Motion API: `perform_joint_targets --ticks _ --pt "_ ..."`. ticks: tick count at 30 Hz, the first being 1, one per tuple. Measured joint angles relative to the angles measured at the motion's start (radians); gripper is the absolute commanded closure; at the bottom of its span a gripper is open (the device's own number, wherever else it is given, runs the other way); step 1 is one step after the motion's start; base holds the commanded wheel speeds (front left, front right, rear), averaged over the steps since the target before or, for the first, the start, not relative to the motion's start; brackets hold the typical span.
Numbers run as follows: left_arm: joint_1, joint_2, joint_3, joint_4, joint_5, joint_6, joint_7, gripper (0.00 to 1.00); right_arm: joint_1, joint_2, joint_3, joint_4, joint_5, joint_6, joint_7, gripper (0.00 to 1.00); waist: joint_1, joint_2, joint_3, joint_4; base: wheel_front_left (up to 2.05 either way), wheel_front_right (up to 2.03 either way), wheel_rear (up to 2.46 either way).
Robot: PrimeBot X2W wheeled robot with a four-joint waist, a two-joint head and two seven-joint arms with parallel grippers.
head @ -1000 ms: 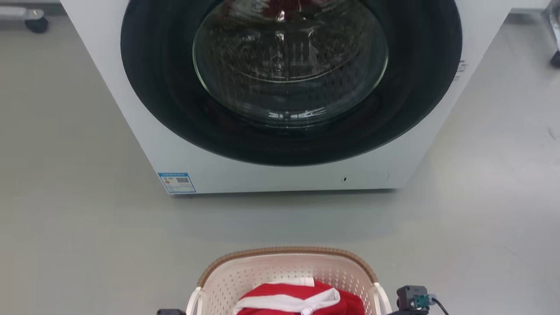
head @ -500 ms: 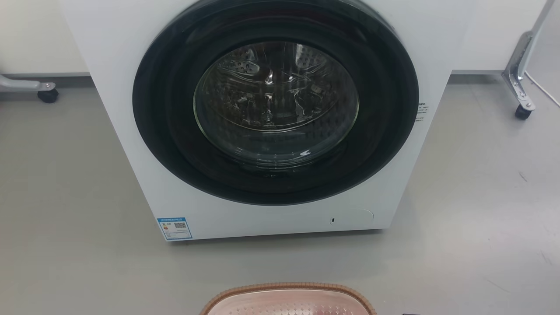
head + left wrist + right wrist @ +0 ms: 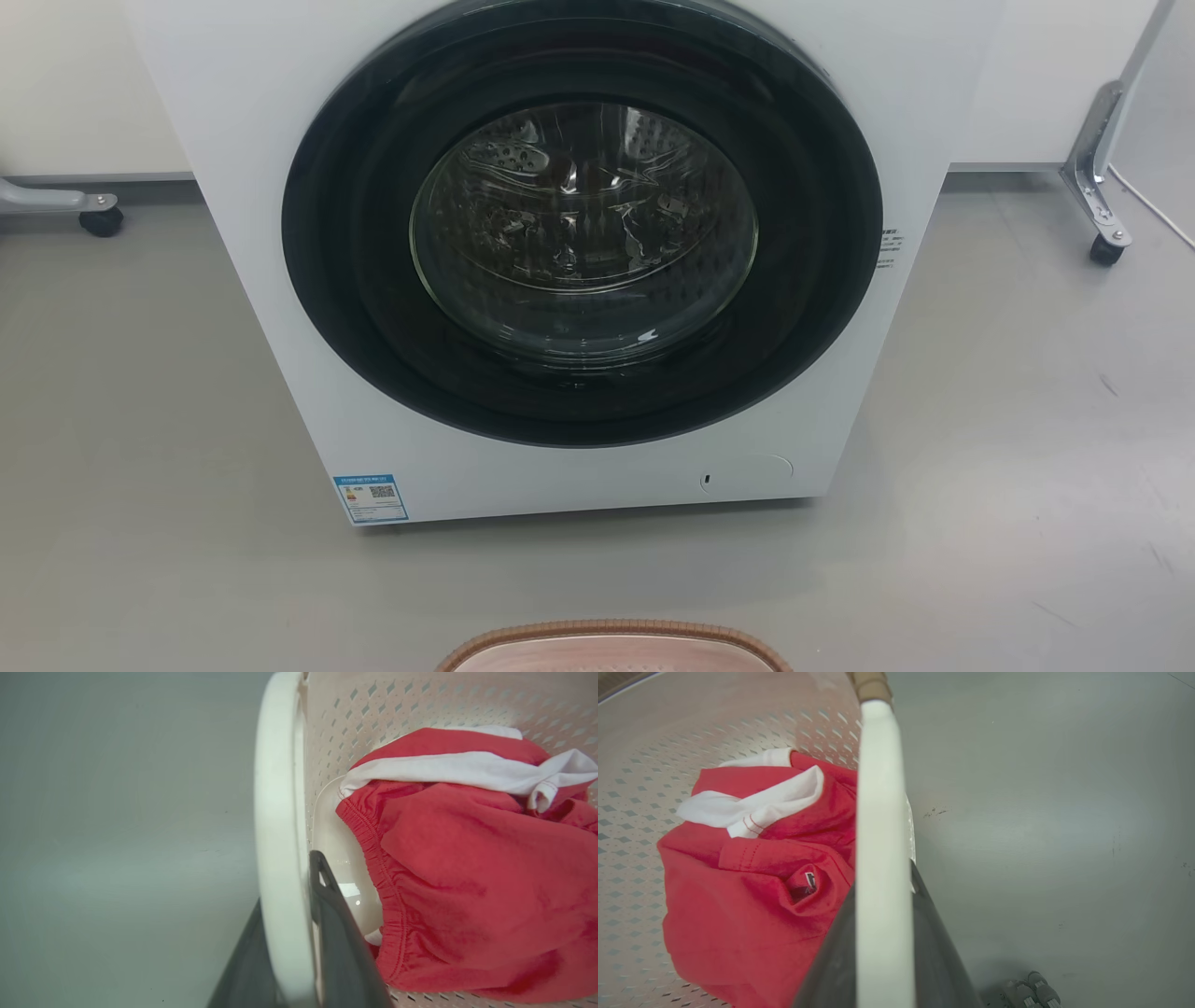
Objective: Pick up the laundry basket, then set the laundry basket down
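The laundry basket [image 3: 611,637] shows as a brown woven-look rim at the bottom edge of the head view, on the grey floor in front of the washing machine. Its cream perforated wall [image 3: 373,704] holds a red garment with white trim [image 3: 467,858]. My left gripper [image 3: 285,882] is shut on the basket's white side handle [image 3: 275,812], one dark finger on each side. My right gripper [image 3: 883,882] is shut on the other white handle [image 3: 882,788], beside the same red garment [image 3: 752,882]. I cannot tell whether the basket touches the floor.
A white front-loading washing machine [image 3: 280,280] with a shut round glass door [image 3: 583,233] stands straight ahead. Metal legs on castors stand at the far left [image 3: 98,219] and far right [image 3: 1106,247]. Grey floor [image 3: 1027,420] lies open on both sides.
The head camera has tilted up: the washing machine sits lower and smaller in the picture, and the basket has slid down to a sliver of rim. The garment and gripper parts have left that view.
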Motion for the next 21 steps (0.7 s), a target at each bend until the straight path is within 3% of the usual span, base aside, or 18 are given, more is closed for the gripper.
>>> perform_joint_targets --ticks 21 --pt "0.000 0.003 -0.019 0.001 -0.018 0.007 0.008 1.00 -0.009 -0.001 0.050 0.006 0.062 -0.001 -0.011 1.00 0.0001 0.0000 0.005 0.000 0.00 0.00 0.00"
